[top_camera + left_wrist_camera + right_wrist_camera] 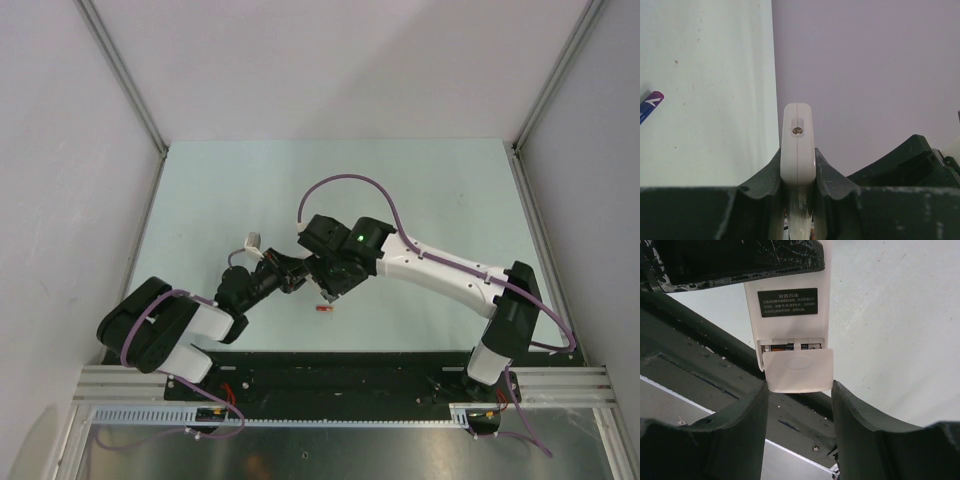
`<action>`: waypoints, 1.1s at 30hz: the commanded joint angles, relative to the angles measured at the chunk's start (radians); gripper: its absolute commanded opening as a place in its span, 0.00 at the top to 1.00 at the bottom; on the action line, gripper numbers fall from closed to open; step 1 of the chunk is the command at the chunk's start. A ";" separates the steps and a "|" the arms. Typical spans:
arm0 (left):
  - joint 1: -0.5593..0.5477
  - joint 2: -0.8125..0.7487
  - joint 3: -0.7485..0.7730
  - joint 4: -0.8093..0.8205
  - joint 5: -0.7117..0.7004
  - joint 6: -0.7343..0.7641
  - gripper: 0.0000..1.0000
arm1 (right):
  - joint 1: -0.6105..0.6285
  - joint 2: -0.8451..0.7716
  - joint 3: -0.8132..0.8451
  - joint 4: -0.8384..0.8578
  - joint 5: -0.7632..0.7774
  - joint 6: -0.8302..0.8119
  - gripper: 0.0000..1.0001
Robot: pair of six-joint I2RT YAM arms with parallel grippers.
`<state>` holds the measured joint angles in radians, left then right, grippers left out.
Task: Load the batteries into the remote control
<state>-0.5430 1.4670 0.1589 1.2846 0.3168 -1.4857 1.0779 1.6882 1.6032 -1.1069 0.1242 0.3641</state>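
My left gripper (798, 156) is shut on the remote control (798, 135), which stands edge-on between its fingers with the small emitter end pointing away. In the right wrist view the remote control (787, 315) shows its white back and a black label. Two batteries (790, 346) show in the open slot. The white battery cover (799, 371) sits partly over the slot and sticks out past the remote's end. My right gripper (800, 390) has its tips against the cover's two lower corners. A dark blue-purple battery (650, 105) and a red battery (323, 309) lie on the table.
Both arms meet over the middle of the pale green table (420, 190), the left gripper (290, 275) close against the right gripper (330, 285). Grey walls enclose the table on three sides. The black base rail (340, 370) runs along the near edge.
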 commanded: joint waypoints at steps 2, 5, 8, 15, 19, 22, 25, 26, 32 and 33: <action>-0.009 -0.011 -0.004 0.150 -0.010 -0.010 1.00 | 0.001 0.016 0.043 -0.019 0.006 -0.017 1.00; -0.008 -0.014 -0.004 0.148 -0.012 -0.010 1.00 | 0.004 0.024 0.046 -0.019 -0.001 -0.016 1.00; -0.008 -0.016 -0.004 0.148 -0.015 -0.010 1.00 | 0.007 0.028 0.046 -0.019 -0.005 -0.010 1.00; -0.011 -0.017 -0.005 0.147 -0.016 -0.012 1.00 | 0.010 0.044 0.055 -0.022 -0.006 -0.002 1.00; -0.009 -0.017 -0.007 0.147 -0.016 -0.012 1.00 | 0.010 0.048 0.060 -0.021 -0.008 -0.002 1.00; -0.009 -0.019 -0.007 0.147 -0.015 -0.013 1.00 | 0.008 0.053 0.063 -0.019 -0.006 0.002 1.00; -0.011 -0.020 -0.005 0.147 -0.013 -0.013 1.00 | 0.008 0.056 0.064 -0.019 -0.006 0.001 1.00; -0.011 -0.020 -0.005 0.147 -0.013 -0.013 1.00 | 0.008 0.056 0.066 -0.019 -0.005 0.001 1.00; -0.012 -0.022 -0.002 0.147 -0.010 -0.016 1.00 | 0.004 0.064 0.073 -0.016 -0.009 0.001 1.00; -0.012 -0.023 -0.004 0.147 -0.012 -0.016 1.00 | 0.001 0.065 0.075 -0.015 -0.009 0.002 1.00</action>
<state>-0.5434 1.4658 0.1566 1.2839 0.3084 -1.4853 1.0832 1.7432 1.6299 -1.1240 0.1226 0.3653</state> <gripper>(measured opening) 0.254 0.530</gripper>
